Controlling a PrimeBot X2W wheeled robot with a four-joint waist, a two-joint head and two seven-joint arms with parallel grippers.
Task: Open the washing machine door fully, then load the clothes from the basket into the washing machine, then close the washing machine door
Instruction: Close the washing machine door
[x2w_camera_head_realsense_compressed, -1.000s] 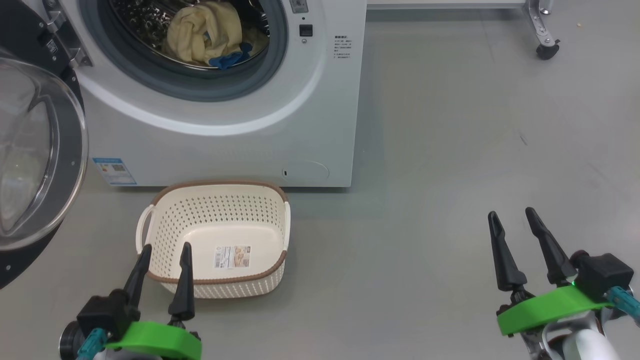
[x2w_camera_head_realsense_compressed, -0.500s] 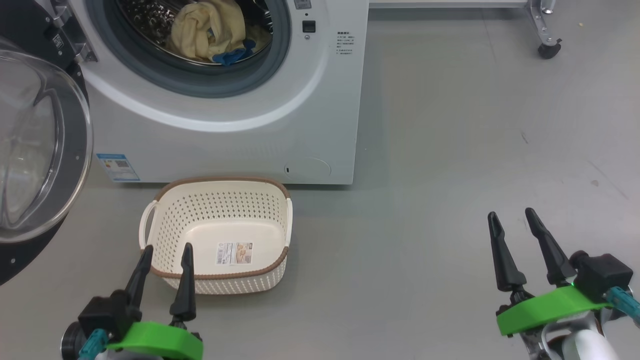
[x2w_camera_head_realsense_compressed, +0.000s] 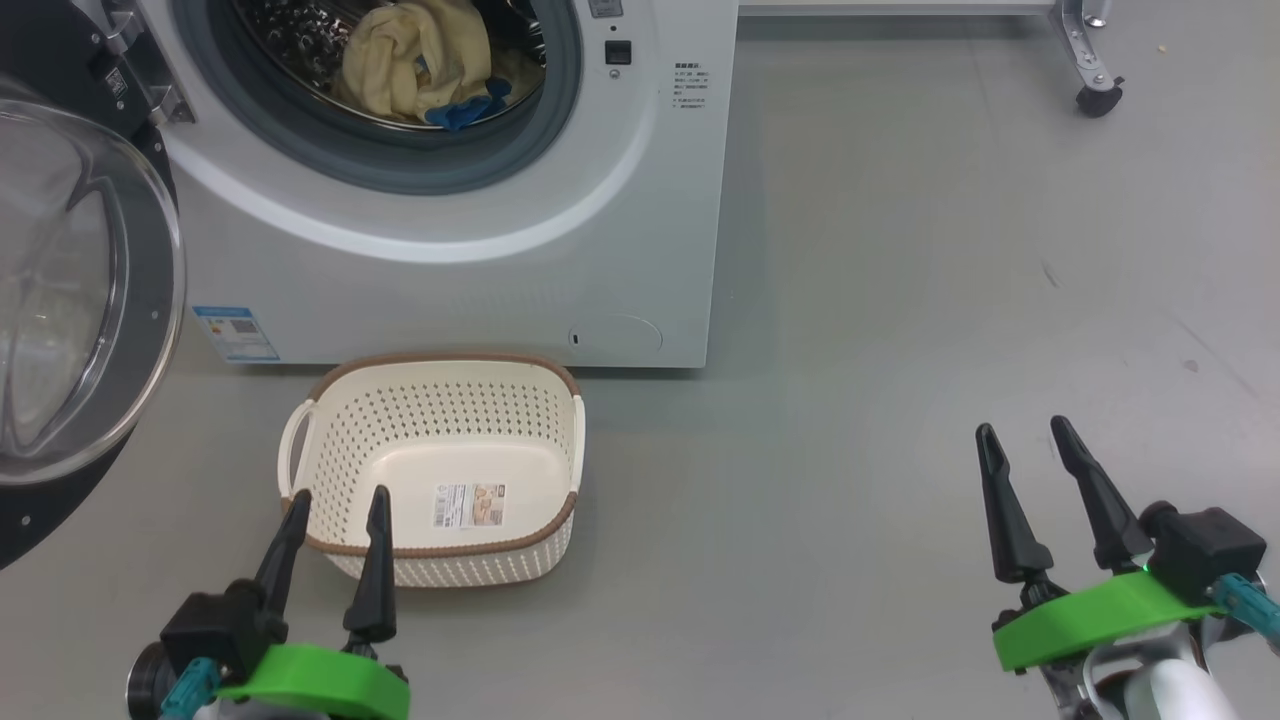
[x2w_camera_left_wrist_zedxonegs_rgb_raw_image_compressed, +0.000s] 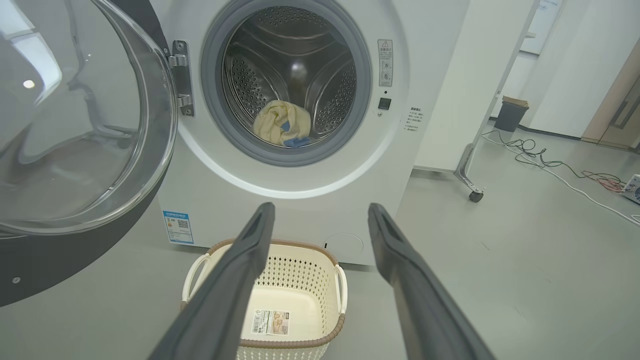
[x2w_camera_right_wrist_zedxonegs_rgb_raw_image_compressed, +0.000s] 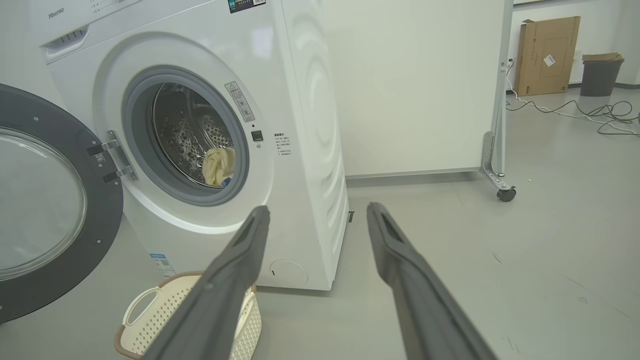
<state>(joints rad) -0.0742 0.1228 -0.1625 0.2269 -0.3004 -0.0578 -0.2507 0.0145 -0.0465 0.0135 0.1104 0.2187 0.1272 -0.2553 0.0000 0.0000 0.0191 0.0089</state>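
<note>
Head: grey floor (x2w_camera_head_realsense_compressed: 900, 300). The washing machine (x2w_camera_head_realsense_compressed: 450, 260) has the washing machine door (x2w_camera_head_realsense_compressed: 90, 300) swung open to the left, the clothes (x2w_camera_head_realsense_compressed: 420, 60) in its drum and the basket (x2w_camera_head_realsense_compressed: 440, 410) on the floor just before it. The left gripper (x2w_camera_head_realsense_compressed: 340, 493) and right gripper (x2w_camera_head_realsense_compressed: 1022, 426), 2 in all, are spread wide and hold nothing.
Left wrist: cables (x2w_camera_left_wrist_zedxonegs_rgb_raw_image_compressed: 550, 160) and a bin (x2w_camera_left_wrist_zedxonegs_rgb_raw_image_compressed: 511, 114) at far right.
Right wrist: a wheeled white partition (x2w_camera_right_wrist_zedxonegs_rgb_raw_image_compressed: 415, 85) and a cardboard box (x2w_camera_right_wrist_zedxonegs_rgb_raw_image_compressed: 547, 55).

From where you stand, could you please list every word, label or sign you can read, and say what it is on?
"Hisense": top left corner of the washing machine front.
Too small or blurred to read:
warning sticker beside the drum opening
printed lines by the door latch
blue energy sticker low on the front
label sticker on the basket bottom
white label on the cardboard box
</note>
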